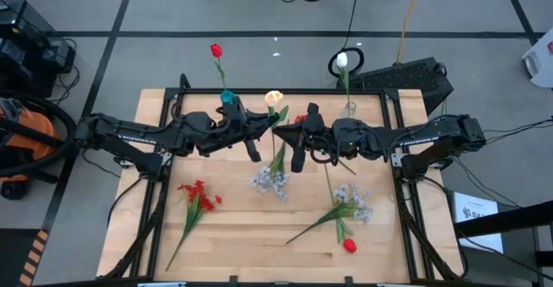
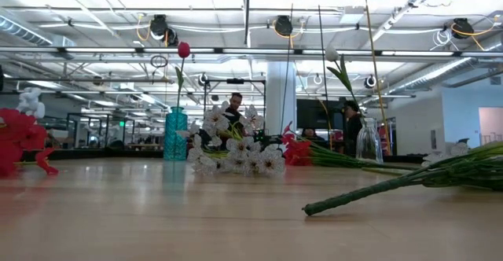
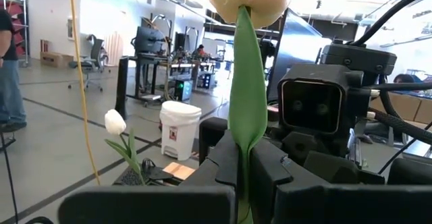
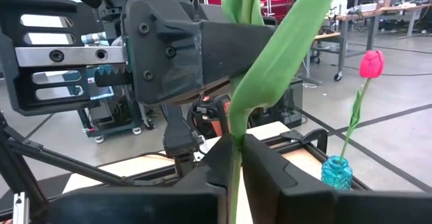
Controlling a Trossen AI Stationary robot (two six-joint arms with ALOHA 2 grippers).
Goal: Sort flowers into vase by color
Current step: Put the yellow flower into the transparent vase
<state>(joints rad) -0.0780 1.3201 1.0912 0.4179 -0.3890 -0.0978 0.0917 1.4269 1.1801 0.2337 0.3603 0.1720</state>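
A cream-white tulip (image 1: 274, 98) stands upright over the middle of the table, and both grippers are shut on its green stem. My left gripper (image 1: 266, 131) comes from the left and my right gripper (image 1: 289, 137) from the right; they face each other. The bud (image 3: 248, 0) shows above my left fingers. A red tulip (image 1: 216, 51) stands in a teal vase (image 1: 227, 98), and a white tulip (image 1: 342, 60) in a clear glass vase (image 1: 348, 108). Red clustered blooms (image 1: 197, 196), two pale sprays (image 1: 272, 180) (image 1: 352, 202) and a red tulip bud (image 1: 349, 245) lie flat on the table. My left gripper pinches the cream tulip's stem and long leaf (image 3: 240, 173) between its two fingers, well below the bud. The fingers lie level, from the table's left, across the upright stem. My right gripper pinches the same stem (image 4: 234, 173) between its two fingers, below the leaf. Its fingers lie level, from the table's right, across the stem.
The two vases stand near the table's far edge, teal at the left (image 2: 175, 134), glass at the right (image 2: 368, 141). Another red bloom (image 1: 300, 118) lies behind my right gripper. A long green stem (image 2: 377, 190) lies across the near right of the table.
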